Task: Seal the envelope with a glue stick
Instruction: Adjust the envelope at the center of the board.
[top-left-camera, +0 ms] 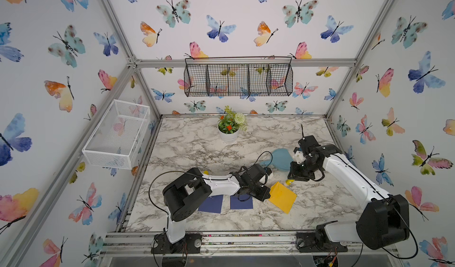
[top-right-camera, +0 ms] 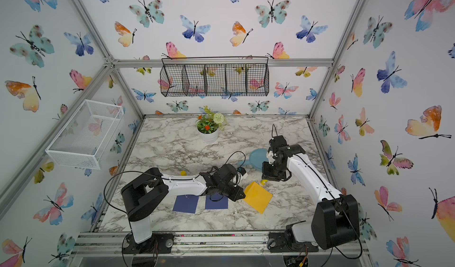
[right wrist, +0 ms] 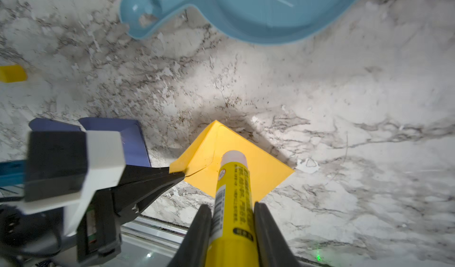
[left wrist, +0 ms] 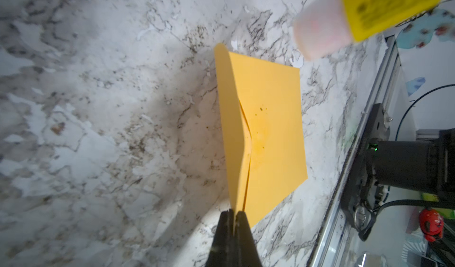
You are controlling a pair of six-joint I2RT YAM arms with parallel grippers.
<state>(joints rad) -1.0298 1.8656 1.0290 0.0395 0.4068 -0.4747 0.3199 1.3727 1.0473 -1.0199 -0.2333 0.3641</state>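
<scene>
A yellow envelope point(top-left-camera: 282, 196) point(top-right-camera: 257, 196) lies on the marble table, its flap point(left wrist: 231, 130) lifted upright. My left gripper point(left wrist: 234, 212) point(right wrist: 181, 173) is shut on the flap's edge. My right gripper point(right wrist: 232, 205) is shut on the glue stick point(right wrist: 232, 192) point(left wrist: 384, 7), a yellow tube with black print and a barcode. Its pale bare tip point(right wrist: 234, 158) points at the envelope point(right wrist: 268, 174) close to the flap fold; I cannot tell whether it touches. The stick's yellow cap point(right wrist: 12, 73) point(top-left-camera: 205, 172) lies apart on the table behind the left arm.
A blue handled dish point(right wrist: 270, 19) point(top-left-camera: 280, 158) sits just behind the right gripper. Two dark blue envelopes point(top-left-camera: 211, 204) point(top-left-camera: 241, 202) lie under the left arm. A white flower pot point(top-left-camera: 228, 135) stands at the back. The metal table rail point(left wrist: 344, 179) runs near the envelope.
</scene>
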